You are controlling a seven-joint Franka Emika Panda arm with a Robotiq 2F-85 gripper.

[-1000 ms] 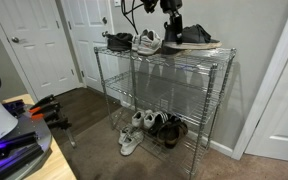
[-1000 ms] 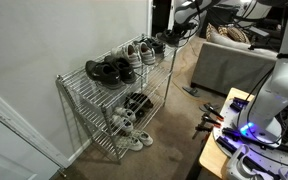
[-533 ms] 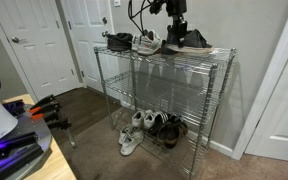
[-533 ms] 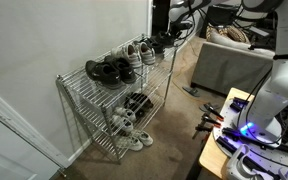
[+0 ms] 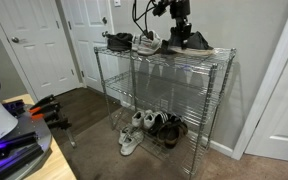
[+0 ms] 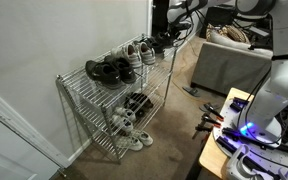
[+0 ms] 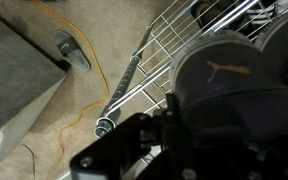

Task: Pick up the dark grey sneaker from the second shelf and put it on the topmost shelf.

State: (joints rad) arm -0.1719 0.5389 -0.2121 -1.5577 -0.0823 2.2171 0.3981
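tool over the dark grey sneaker on the topmost shelf

the tool [image 5: 181, 24] hangs right above the dark grey sneaker [image 5: 194, 42], which lies directly beneath it at one end of the topmost shelf [image 5: 159, 56]. whether its jaws clasp the shoe cannot be told. only the wrist view shows a pale leaping-cat logo [image 7: 221, 70] inside the shoe. only the exterior views show the white-and-grey sneaker [image 5: 148, 42] further along from the tool.
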